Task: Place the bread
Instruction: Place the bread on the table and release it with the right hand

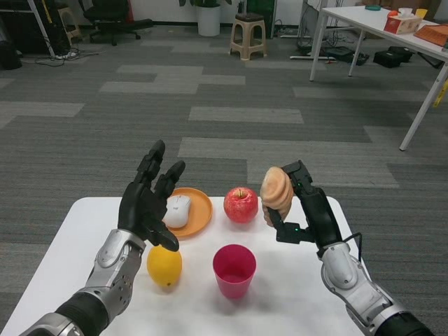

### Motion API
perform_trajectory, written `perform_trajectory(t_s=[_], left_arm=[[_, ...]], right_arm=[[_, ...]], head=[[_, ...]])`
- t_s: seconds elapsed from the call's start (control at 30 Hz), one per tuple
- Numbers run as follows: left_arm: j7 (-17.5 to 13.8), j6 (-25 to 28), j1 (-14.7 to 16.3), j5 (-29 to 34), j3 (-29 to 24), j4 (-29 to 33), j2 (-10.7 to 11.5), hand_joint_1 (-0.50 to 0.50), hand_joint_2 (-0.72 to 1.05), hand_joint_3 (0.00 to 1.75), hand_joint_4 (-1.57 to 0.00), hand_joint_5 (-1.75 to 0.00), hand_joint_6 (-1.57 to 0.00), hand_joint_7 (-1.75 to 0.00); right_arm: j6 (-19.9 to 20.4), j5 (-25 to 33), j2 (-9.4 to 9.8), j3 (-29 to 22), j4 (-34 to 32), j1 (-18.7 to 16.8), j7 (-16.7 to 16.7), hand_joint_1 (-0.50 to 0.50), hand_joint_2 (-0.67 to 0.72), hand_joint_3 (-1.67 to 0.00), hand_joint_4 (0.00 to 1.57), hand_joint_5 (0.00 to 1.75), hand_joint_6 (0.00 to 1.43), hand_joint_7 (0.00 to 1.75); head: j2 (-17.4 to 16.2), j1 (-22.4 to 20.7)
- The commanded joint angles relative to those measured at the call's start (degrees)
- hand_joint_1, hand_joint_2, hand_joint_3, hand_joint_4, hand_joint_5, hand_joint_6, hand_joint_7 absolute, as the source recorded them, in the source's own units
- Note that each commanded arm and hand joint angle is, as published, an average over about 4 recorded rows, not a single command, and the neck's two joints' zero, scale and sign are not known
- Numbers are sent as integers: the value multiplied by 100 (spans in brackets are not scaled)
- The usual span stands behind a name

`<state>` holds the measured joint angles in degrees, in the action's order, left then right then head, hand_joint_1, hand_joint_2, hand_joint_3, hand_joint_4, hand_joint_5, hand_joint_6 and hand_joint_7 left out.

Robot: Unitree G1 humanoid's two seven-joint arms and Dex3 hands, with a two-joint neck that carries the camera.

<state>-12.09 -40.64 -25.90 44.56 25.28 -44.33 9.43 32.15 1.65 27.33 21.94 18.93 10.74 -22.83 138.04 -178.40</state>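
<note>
- Right hand point(306, 208): black, fingers wrapped round the tan ribbed bread roll point(276, 188), roll held upright and clear of the table, at the hand's inner side.
- Bread roll sits above the right part of the white table point(63, 245), not touching it.
- Just left of the right hand: shiny red apple point(241, 204) with a short stem, standing on the table, near the roll but apart from it.
- Below-left of the right hand, nearer the robot: magenta plastic cup point(234, 271), upright, mouth open; contents can't be told.
- Further left of the apple: round orange plate point(196, 210), a white computer mouse point(178, 211) lying on it.
- Left hand point(148, 205): black, holding nothing, fingers spread and pointing up and forward, raised over the table's left half, partly covering the plate's left edge in view.
- Just under the left hand's heel: yellow lemon point(164, 265) on the table, left of the cup; contact between hand and lemon can't be told.
- Silver forearms run from both hands to the bottom corners.
- Beyond the table: grey patterned carpet point(231, 112), a beige plastic stool point(248, 33), a white-legged second table point(392, 31) at upper right with an orange box on it.
</note>
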Motion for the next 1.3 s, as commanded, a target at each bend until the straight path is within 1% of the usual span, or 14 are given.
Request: perform_trajectory(t_s=[0.03,0.1,0.27,0.4,0.5,0.67,0.8,0.9,1.03,1.13,1.17,1.2,1.23,1.3], left_arm=[[-12,-14,85,31,-23,56,42,50,-46,9,0,-41,0,0],[-12,-14,85,35,-23,56,42,50,-46,9,0,-46,0,0],[-8,-14,85,35,-27,56,42,50,-46,9,0,-41,0,0],[-12,-14,94,35,-27,56,42,50,-46,7,0,-44,0,0],[-12,-14,94,35,-25,56,42,50,-46,9,0,-41,0,0],[-12,-14,90,35,-10,25,33,50,-46,9,0,-41,0,0],[-12,-16,74,35,-12,1,15,50,-46,9,0,-41,0,0],[-12,-23,63,35,-14,-19,-2,50,-46,9,0,-41,0,0],[-12,-23,50,35,-14,-36,-24,50,-46,9,0,-41,0,0],[-12,-23,43,35,-14,-41,-29,50,-46,9,0,-41,0,0],[-12,-23,39,33,-14,-41,-29,50,-46,9,0,-41,0,0],[-12,-23,37,31,-14,-41,-29,50,-46,9,0,-41,0,0],[-12,-23,35,29,-12,-41,-29,50,-46,9,0,-41,0,0],[-12,-23,30,27,-5,-41,-29,50,-46,9,0,-41,0,0]], right_arm=[[99,-169,97,-125,173,64,156,-46,-60,-127,39,136,32,154],[99,-437,119,-274,269,78,266,-46,-60,-127,34,136,30,157],[129,-978,137,-670,735,121,683,-46,-60,-127,23,126,24,157],[134,-1749,174,-1078,1021,187,1076,-47,-60,-129,11,126,16,155],[134,-2346,190,-1309,1251,288,1303,-46,-60,-127,6,119,14,154],[134,-3148,97,-1544,1856,579,1514,-50,-60,-135,0,114,8,152],[105,-3641,-35,-1515,2574,913,1591,-47,-60,-135,0,102,4,141],[86,-3852,-61,-1403,3003,1079,1606,-47,-56,-135,0,92,2,133],[24,-4115,-127,-1241,3653,1299,1628,-47,-60,-135,0,70,0,112],[-110,-4317,-226,-1256,3926,1341,1639,-50,-56,-131,0,32,0,80],[-161,-4386,-259,-1272,3987,1343,1639,-49,-54,-123,0,19,0,66],[-178,-4418,-276,-1285,4018,1343,1637,-48,-54,-115,0,15,0,56],[-180,-4418,-285,-1298,4033,1343,1641,-47,-54,-101,0,7,0,42],[-185,-4418,-296,-1320,4046,1343,1679,-46,-53,-75,0,2,0,21]], head=[[-3,8],[5,18],[9,16],[31,43],[41,101],[72,112],[94,135],[87,118],[47,83],[14,102],[7,105],[4,106],[5,105],[-4,123]])
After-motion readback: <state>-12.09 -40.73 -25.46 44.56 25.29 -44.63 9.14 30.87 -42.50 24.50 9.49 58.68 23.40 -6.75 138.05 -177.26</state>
